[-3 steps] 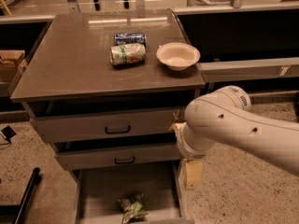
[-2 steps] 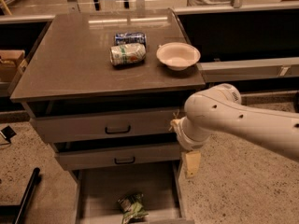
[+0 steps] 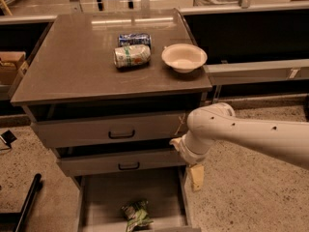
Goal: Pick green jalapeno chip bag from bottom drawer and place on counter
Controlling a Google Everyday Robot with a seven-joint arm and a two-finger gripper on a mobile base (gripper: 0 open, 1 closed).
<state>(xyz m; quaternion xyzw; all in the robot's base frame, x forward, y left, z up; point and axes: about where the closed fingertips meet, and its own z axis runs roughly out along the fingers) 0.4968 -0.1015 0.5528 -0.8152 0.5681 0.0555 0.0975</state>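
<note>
The green jalapeno chip bag [image 3: 137, 214] lies crumpled on the grey floor of the open bottom drawer [image 3: 108, 197], near its front edge. My gripper [image 3: 195, 177] hangs pointing down from the white arm, just outside the drawer's right side wall. It is above and to the right of the bag and not touching it. The brown-grey counter [image 3: 72, 66] tops the cabinet.
A green-and-white can [image 3: 132, 55], a blue can [image 3: 134, 39] and a cream bowl [image 3: 184, 57] sit on the counter's back right. Two shallower drawers [image 3: 116, 129] with black handles stand slightly open above the bottom one. A black pole [image 3: 26, 202] leans at the lower left.
My arm has shifted a little to the left and its forearm lies lower. The gripper stays by the drawer's right side. The bag has not moved.
</note>
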